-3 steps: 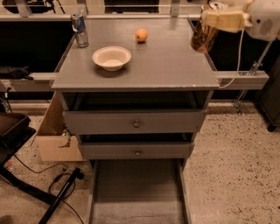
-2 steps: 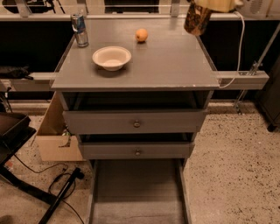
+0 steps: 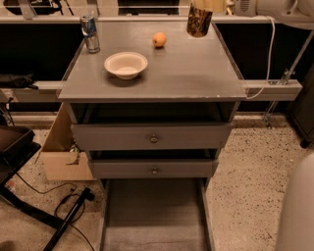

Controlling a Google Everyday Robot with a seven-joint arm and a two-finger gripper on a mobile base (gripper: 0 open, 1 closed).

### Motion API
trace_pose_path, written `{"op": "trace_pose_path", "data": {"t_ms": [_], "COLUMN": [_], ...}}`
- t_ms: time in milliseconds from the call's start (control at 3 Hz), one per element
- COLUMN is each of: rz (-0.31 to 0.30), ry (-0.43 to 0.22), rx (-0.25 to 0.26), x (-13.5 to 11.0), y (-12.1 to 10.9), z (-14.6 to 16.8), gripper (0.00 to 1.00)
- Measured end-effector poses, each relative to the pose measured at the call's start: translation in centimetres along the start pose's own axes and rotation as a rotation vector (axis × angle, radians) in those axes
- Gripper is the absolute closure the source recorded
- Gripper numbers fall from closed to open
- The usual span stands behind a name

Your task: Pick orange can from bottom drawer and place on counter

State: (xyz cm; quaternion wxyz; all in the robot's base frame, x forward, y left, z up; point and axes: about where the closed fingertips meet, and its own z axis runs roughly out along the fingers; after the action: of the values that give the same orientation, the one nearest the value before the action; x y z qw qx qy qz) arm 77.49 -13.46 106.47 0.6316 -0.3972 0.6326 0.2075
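The orange can (image 3: 198, 21) is upright over the back right corner of the counter (image 3: 176, 73). It is held in the air, well above the surface. My gripper (image 3: 210, 5) comes in from the top right on a white arm and is shut on the can's top. The bottom drawer (image 3: 154, 215) is pulled out below the cabinet, and its grey floor shows nothing in it.
On the counter stand a white bowl (image 3: 126, 64), a round orange fruit (image 3: 159, 39) and a slim silver-blue can (image 3: 90, 33). Two upper drawers with knobs (image 3: 153, 138) are slightly open. A cardboard box (image 3: 61, 152) and cables lie at the left. A white robot part (image 3: 297, 211) is at the bottom right.
My gripper has carried the orange can leftward from beyond the counter's right edge to over its back right corner. Nothing else moved.
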Motion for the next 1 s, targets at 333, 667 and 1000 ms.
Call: {"op": "trace_pose_path", "data": {"t_ms": [333,667,1000], "rz": [0.017,0.052,0.12], "ry": [0.056,0.128,0.177], "rx": [-0.004,0.006,0.027], "x": [3.3,8.4,13.9], "y": [-1.2,-2.1,-2.8], "z": [2.7,3.8,3.6], "gripper": [1.0,1.0,1.0]}}
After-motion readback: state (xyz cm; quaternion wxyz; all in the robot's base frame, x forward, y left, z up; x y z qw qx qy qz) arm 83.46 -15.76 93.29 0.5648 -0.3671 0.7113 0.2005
